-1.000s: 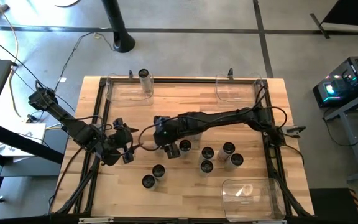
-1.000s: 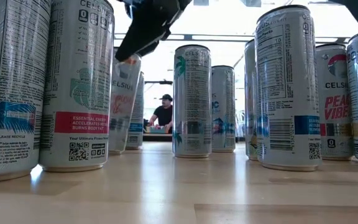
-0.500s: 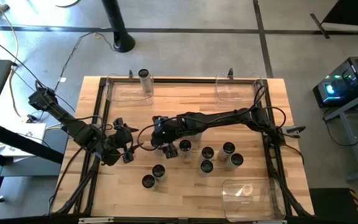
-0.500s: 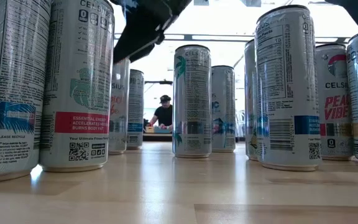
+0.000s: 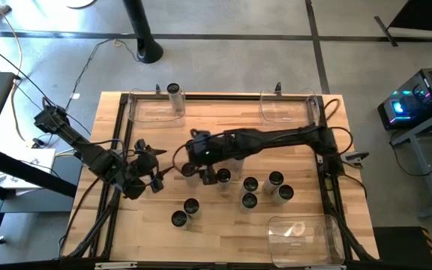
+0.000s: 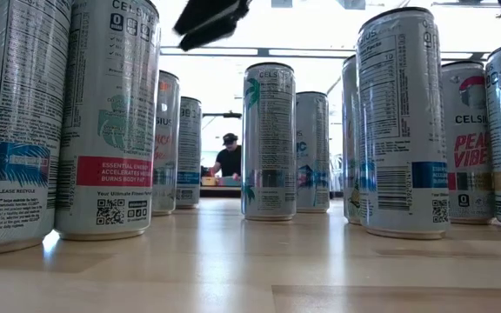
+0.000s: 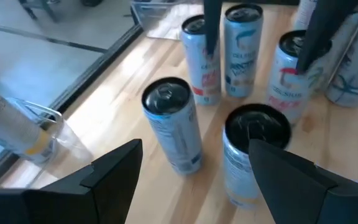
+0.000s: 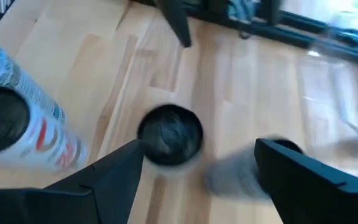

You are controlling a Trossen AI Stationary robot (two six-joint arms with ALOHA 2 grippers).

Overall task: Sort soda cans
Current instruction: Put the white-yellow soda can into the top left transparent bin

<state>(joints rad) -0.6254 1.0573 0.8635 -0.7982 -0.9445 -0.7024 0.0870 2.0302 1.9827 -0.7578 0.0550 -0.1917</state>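
- Right gripper [image 5: 191, 166]: reaches from the right side of the table [image 5: 223, 225] to its middle; its fingers [image 8: 104, 177] stand spread and hold nothing. In the right wrist view a soda can [image 8: 169, 135] stands upright directly below the gap between them, apart from both.
- Left gripper [image 5: 150, 166]: waits near the table's left edge, just beside the right gripper; its fingers [image 7: 114, 168] are parted and empty.
- Soda cans, central cluster [image 5: 250, 191]: several upright cans stand beyond the right gripper, on the side toward the right arm's base; one can [image 5: 223, 177] stands just beside that gripper.
- Front pair [image 5: 185, 212]: two upright cans stand close together, nearer the front edge than both grippers. In the left wrist view, two cans [image 7: 173, 130] stand just ahead of the left fingers, with further cans behind them.
- Left rear bin [image 5: 152, 109]: clear plastic, well behind the left gripper; one can [image 5: 174, 96] stands upright at its right end.
- Right rear bin [image 5: 283, 107]: clear plastic, well behind the right arm.
- Front right bin [image 5: 302, 236]: clear plastic, at the front right corner, far from both grippers.
- Low view: upright cans [image 6: 269, 139] stand in a row across the tabletop; a dark part of an arm [image 6: 209, 19] hangs above them; a person [image 6: 229, 158] shows far behind the table.
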